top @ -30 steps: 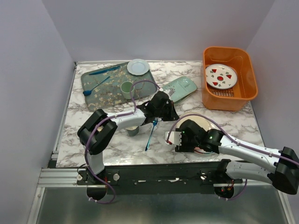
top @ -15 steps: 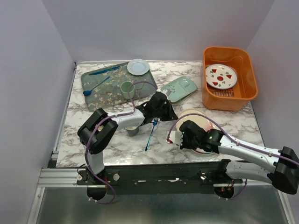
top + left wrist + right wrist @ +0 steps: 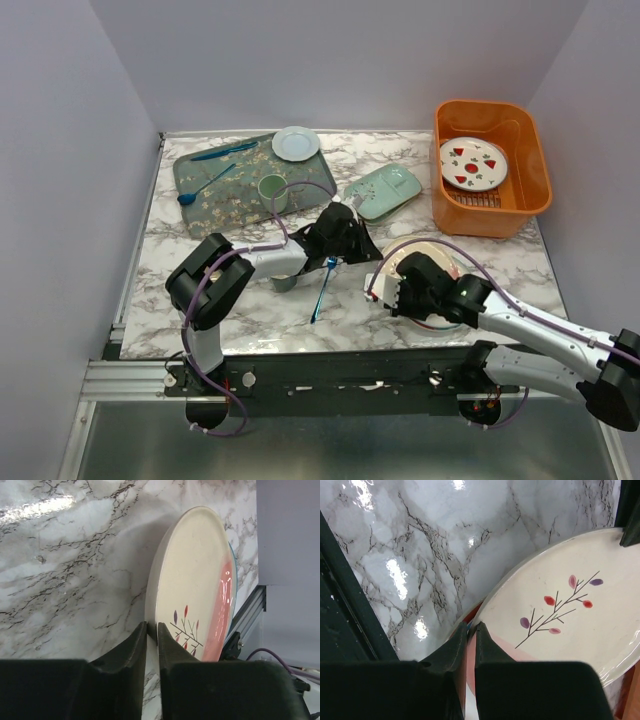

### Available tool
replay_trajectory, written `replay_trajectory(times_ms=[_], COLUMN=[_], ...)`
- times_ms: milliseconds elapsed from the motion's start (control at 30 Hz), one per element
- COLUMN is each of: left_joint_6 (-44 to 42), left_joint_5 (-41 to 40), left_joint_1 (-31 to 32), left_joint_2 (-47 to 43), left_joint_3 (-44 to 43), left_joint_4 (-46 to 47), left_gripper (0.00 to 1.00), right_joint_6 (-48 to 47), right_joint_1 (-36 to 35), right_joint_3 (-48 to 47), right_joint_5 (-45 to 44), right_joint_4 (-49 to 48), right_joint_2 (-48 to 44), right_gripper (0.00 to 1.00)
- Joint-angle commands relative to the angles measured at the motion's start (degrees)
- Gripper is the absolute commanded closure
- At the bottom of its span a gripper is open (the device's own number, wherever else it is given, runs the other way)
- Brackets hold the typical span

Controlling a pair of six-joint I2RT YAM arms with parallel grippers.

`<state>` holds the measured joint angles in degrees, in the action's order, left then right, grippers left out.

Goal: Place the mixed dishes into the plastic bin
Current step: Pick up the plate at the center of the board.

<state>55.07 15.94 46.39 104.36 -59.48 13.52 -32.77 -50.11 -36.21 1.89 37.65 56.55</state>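
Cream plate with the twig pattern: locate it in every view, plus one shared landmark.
Top external: cream plate front right of centre, partly under the right arm.
Left wrist: plate right of centre, rim at the left fingers.
Right wrist: plate right half, rim between the right fingers.
Shared landmark: marble table.

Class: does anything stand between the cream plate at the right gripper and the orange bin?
Nothing visible does. Bare marble lies between the cream plate and the orange bin; only the bin's near wall must be cleared. The green dish lies aside.
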Motion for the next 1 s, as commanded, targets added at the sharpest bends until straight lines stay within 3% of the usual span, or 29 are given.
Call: replay_trajectory(times_ms=[0, 67, 367, 967], left_joint_6=[2.8, 2.9, 4.7, 4.1], left_joint_5=[5.1, 5.2, 5.8, 4.9], left_joint_1=[0.8, 0.8, 1.1, 2.0], left_joint_2=[-0.4, -0.5, 0.6, 3.4], left_joint_3=[1.1, 1.5, 3.6, 2.9], left_joint_4=[7.4, 7.6, 9.6, 6.6], left_gripper=[0.71, 0.60, 0.30, 0.28], right_joint_6=[-0.5, -0.5, -0.6, -0.3], right_joint_1=[0.9, 1.3, 1.9, 3.5], right_joint_3=[-1.9, -1.8, -1.9, -1.1], right_joint_5=[5.7, 6.3, 7.3, 9.3], right_joint_4=[-1.3, -1.3, -1.4, -2.4], right_joint_2=[-1.7, -2.0, -2.8, -4.7], right_gripper=[1.00, 1.00, 1.00, 1.00])
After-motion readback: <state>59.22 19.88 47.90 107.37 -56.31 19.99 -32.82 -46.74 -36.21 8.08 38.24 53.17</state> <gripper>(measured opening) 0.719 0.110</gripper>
